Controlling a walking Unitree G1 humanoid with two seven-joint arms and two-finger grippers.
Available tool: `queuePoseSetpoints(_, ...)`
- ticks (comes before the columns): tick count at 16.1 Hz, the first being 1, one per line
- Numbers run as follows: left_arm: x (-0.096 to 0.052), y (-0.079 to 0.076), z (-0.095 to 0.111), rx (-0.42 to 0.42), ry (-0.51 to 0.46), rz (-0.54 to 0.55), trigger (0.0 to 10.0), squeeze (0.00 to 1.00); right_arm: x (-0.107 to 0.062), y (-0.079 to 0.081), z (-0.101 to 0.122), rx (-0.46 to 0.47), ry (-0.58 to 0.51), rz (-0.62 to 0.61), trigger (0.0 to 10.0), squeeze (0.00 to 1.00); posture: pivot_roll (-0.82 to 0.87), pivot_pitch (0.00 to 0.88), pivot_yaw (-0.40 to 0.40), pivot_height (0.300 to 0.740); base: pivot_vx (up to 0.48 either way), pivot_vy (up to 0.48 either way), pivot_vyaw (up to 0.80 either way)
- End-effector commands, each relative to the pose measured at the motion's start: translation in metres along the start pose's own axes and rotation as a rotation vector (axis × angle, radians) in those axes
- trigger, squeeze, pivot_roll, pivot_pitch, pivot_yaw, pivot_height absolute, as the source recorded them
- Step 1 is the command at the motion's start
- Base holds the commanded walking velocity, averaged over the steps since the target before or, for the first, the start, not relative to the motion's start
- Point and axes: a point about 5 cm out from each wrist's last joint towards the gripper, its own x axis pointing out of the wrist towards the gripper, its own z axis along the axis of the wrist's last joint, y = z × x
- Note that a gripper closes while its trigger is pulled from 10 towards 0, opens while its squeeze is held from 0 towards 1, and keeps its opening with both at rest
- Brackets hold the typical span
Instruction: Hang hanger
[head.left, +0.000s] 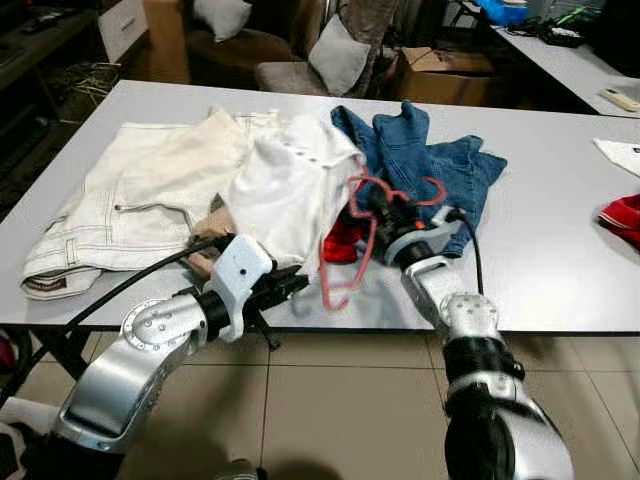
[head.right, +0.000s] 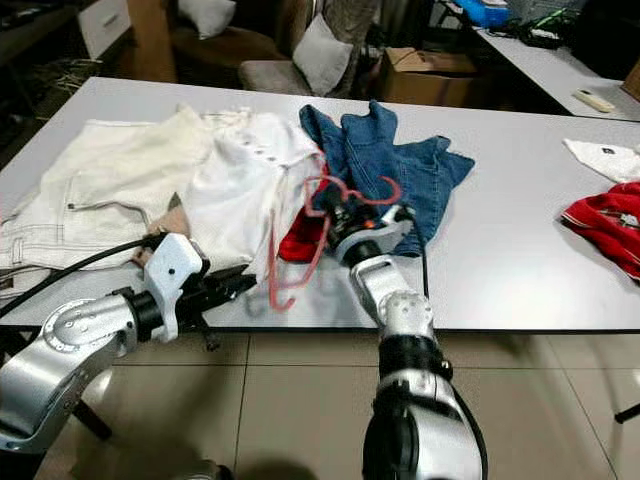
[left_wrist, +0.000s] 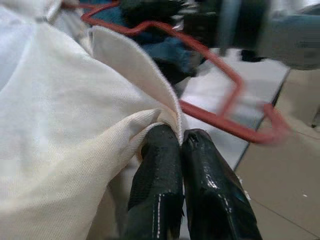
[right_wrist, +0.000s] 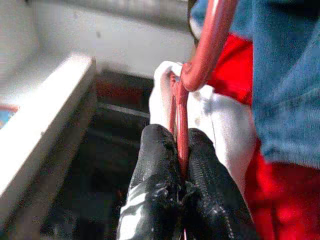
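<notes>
A red wire hanger (head.left: 345, 255) stands tilted over the table's front edge, partly tucked into a white shirt (head.left: 290, 185). My right gripper (head.left: 385, 212) is shut on the hanger near its hook, and the right wrist view has the red wire (right_wrist: 205, 50) pinched between the fingers. At the table's front edge, my left gripper (head.left: 298, 284) is shut on the white shirt's hem. The left wrist view has that fabric edge (left_wrist: 65, 125) clamped at the fingertips, with the hanger (left_wrist: 220, 115) just beyond.
The grey table (head.left: 550, 260) also carries cream trousers (head.left: 140, 195) at the left, blue jeans (head.left: 430, 165) behind the hanger, a red cloth (head.left: 340, 240) under it, and a red garment (head.left: 625, 215) at the right edge. Chairs with cushions (head.left: 338, 55) stand behind.
</notes>
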Motion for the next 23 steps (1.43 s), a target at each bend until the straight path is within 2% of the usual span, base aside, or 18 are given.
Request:
queuePoseSetpoints(1,0.000,-0.010,0.002,-0.009,-0.031,-0.042,0.0,0.00,0.018,0.020,-0.028,0.015,0.029,0.056,10.0,0.00,0.12,0.000,-0.060,0.740,0.000,0.000,0.00)
queuePoseSetpoints(3,-0.004,-0.013,0.015,-0.049,-0.114,-0.026,0.0,0.00,0.023,0.022,-0.036,-0.043,0.032,0.035,10.0,0.00,0.14,0.000,-0.070,0.740,0.000,0.000,0.00)
queuePoseSetpoints(5,-0.012,-0.014,0.017,-0.051,-0.128,-0.018,0.0,0.00,0.026,0.021,-0.031,-0.028,-0.017,0.005,10.0,0.00,0.17,0.000,-0.093,0.740,0.000,0.000,0.00)
queuePoseSetpoints(9,-0.019,-0.034,0.019,-0.077,-0.132,-0.140,0.0,0.00,0.035,0.029,-0.014,0.004,-0.116,-0.012,10.0,0.00,0.20,0.000,-0.109,0.740,0.000,0.000,0.00)
queuePoseSetpoints(11,-0.010,-0.037,0.014,-0.073,-0.082,-0.137,0.0,0.00,0.043,0.040,-0.016,0.042,-0.123,0.015,10.0,0.00,0.20,0.000,-0.112,0.740,0.000,0.000,0.00)
queuePoseSetpoints(12,-0.003,-0.038,0.015,-0.076,-0.088,-0.130,0.0,0.00,0.046,0.045,-0.022,0.039,-0.104,0.025,10.0,0.00,0.20,0.000,-0.113,0.740,0.000,0.000,0.00)
queuePoseSetpoints(13,0.005,-0.039,0.018,-0.097,-0.112,-0.110,0.0,0.00,0.048,0.046,-0.030,0.041,-0.083,0.024,10.0,0.00,0.20,0.000,-0.114,0.740,0.000,0.000,0.00)
queuePoseSetpoints(15,0.029,-0.040,0.035,-0.089,-0.186,-0.079,0.0,0.00,0.049,0.046,-0.052,-0.003,-0.007,0.020,10.0,0.00,0.20,0.000,-0.115,0.740,0.000,0.000,0.00)
queuePoseSetpoints(17,0.037,-0.040,0.044,-0.103,-0.220,-0.066,0.0,0.00,0.049,0.045,-0.058,-0.034,0.015,0.019,10.0,0.00,0.20,0.000,-0.114,0.740,0.000,0.000,0.00)
queuePoseSetpoints(18,0.040,-0.041,0.038,-0.082,-0.167,-0.056,10.0,0.00,0.048,0.046,-0.056,-0.014,0.010,0.056,10.0,0.00,0.18,0.000,-0.107,0.740,0.000,0.000,0.00)
queuePoseSetpoints(19,0.038,-0.038,0.024,-0.037,-0.076,-0.027,10.0,0.00,0.047,0.050,-0.049,0.008,-0.009,0.098,10.0,0.00,0.18,0.000,-0.106,0.740,0.000,0.000,0.00)
queuePoseSetpoints(20,0.036,-0.037,0.021,-0.030,-0.059,-0.022,10.0,0.00,0.047,0.051,-0.045,-0.012,-0.011,0.107,10.0,0.00,0.18,0.000,-0.106,0.740,0.000,0.000,0.00)
queuePoseSetpoints(21,0.034,-0.037,0.022,-0.064,-0.067,-0.035,10.0,0.00,0.047,0.052,-0.042,-0.011,-0.013,0.116,10.0,0.00,0.17,0.000,-0.107,0.740,0.000,0.000,0.00)
queuePoseSetpoints(22,0.032,-0.044,0.027,-0.136,-0.103,-0.099,10.0,1.00,0.046,0.056,-0.037,-0.008,-0.020,0.147,10.0,0.00,0.17,0.000,-0.107,0.740,0.000,0.000,0.00)
queuePoseSetpoints(23,0.031,-0.050,0.029,-0.144,-0.109,-0.143,10.0,1.00,0.047,0.056,-0.036,-0.015,-0.021,0.149,10.0,0.00,0.17,0.000,-0.110,0.740,0.000,0.000,0.00)
